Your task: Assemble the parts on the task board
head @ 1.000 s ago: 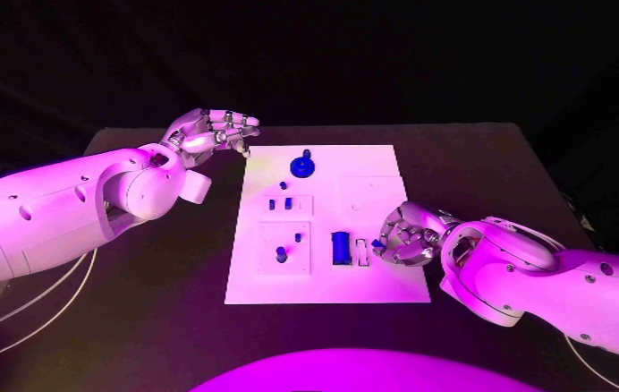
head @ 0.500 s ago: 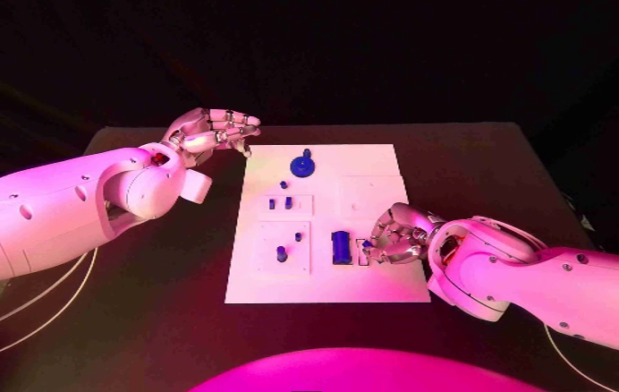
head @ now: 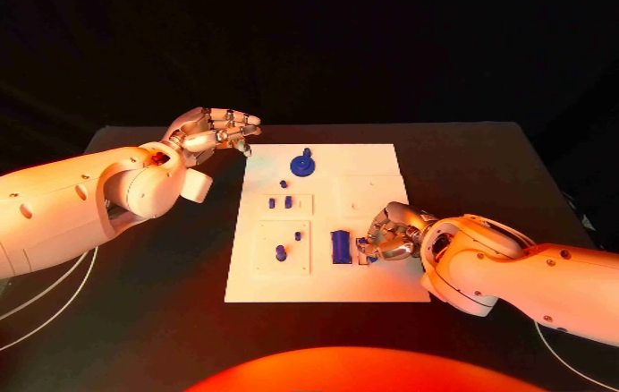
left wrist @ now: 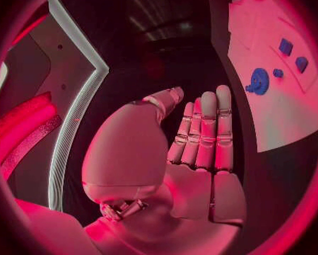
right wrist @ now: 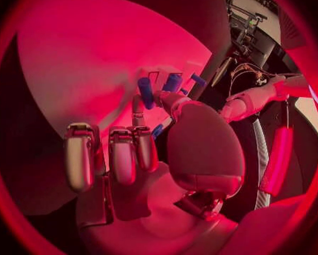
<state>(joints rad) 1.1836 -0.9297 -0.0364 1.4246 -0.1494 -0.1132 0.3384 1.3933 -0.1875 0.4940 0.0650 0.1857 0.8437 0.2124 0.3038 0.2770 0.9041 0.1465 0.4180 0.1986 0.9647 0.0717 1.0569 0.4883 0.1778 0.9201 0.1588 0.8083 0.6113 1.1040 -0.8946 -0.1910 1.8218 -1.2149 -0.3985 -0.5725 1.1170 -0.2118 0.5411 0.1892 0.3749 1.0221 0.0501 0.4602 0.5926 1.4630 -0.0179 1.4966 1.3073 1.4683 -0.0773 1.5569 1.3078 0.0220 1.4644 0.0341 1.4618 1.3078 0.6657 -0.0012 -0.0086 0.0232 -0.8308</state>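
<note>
Black table (head: 155, 267), right hand (head: 391, 234) curled over task board (head: 374, 285), left hand (head: 213, 130) beside it.

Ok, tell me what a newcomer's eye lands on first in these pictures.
First the task board, a white plate in the middle of the black table, dotted with small blue parts, the round blue part at its far end standing out. Next the right hand, down on the board's near right area, fingers at a small blue part beside the upright blue block. The left hand hovers off the board's far left corner, holding nothing.
</note>
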